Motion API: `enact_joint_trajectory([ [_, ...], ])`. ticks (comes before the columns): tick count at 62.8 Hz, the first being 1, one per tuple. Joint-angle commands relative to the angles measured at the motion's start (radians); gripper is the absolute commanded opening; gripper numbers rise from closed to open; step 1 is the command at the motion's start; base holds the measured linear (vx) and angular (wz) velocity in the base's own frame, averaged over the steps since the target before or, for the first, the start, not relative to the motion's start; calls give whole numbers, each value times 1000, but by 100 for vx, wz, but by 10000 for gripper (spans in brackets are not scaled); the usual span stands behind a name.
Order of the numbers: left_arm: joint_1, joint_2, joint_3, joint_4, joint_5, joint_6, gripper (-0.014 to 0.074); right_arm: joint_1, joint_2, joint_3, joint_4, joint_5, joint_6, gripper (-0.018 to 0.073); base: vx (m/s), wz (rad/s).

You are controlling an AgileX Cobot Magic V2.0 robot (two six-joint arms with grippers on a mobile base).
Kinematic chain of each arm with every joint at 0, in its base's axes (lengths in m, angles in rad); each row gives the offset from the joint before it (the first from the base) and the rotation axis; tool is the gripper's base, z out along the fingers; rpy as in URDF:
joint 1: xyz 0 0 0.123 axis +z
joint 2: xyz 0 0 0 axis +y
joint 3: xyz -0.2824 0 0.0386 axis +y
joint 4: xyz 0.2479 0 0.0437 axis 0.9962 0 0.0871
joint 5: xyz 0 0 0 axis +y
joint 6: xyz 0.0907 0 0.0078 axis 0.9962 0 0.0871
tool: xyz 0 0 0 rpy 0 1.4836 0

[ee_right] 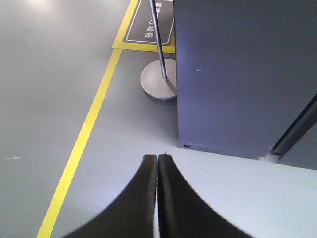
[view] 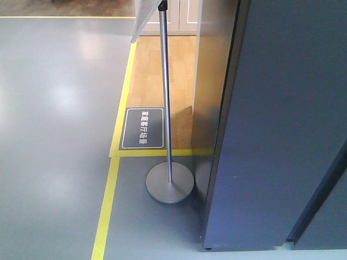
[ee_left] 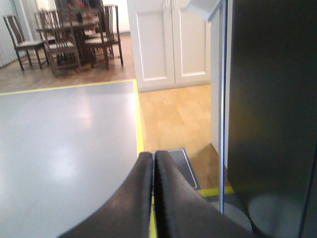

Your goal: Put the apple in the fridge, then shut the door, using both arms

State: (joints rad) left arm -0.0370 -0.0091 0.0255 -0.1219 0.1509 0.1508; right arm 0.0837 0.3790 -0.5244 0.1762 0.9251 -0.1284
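Note:
The apple is out of view in every view. The fridge (view: pixel 282 124) is a tall dark grey body filling the right of the front view, and none of its white interior shows. It also stands at the upper right of the right wrist view (ee_right: pixel 242 74) and as a dark panel in the left wrist view (ee_left: pixel 270 109). I cannot tell the door apart from the body. My left gripper (ee_left: pixel 153 156) is shut and empty, above the grey floor. My right gripper (ee_right: pixel 157 158) is shut and empty, short of the fridge's lower corner. Neither arm shows in the front view.
A sign stand with a metal pole and round base (view: pixel 169 183) stands just left of the fridge. Yellow floor tape (view: pixel 105 206) borders a wood floor with a black floor label (view: pixel 142 128). White cabinets (ee_left: pixel 171 42) and a dining table with chairs (ee_left: pixel 64 34) are farther off.

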Motion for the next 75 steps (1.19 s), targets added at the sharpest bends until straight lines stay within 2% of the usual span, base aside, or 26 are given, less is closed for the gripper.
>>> enact_joint_trajectory([
  [1, 2, 2, 27, -10, -85, -3, -6, -2, 7, -25, 8, -51, 0, -3, 0, 0],
  [10, 2, 3, 28, -13, -106, -4, -6, -2, 7, -25, 9, -51, 0, -3, 0, 0],
  [18, 1, 1, 29, 1, -145, -42, -6, -2, 7, -25, 11, -51, 0, -3, 0, 0],
  [28, 1, -21, 29, 114, -179, -131, -6, -2, 7, -25, 13, -51, 0, -3, 0, 0],
  [34, 3, -19, 29, 137, -198, -169, -6, -2, 7, -25, 13, -50, 0, -3, 0, 0],
  [66, 3, -20, 29, 137, -257, -168, -6, -2, 7, -25, 13, -51, 0, -3, 0, 0],
  [75, 33, -20, 29, 137, -257, -168, -6, -2, 7, -25, 13, -51, 0, -3, 0, 0],
])
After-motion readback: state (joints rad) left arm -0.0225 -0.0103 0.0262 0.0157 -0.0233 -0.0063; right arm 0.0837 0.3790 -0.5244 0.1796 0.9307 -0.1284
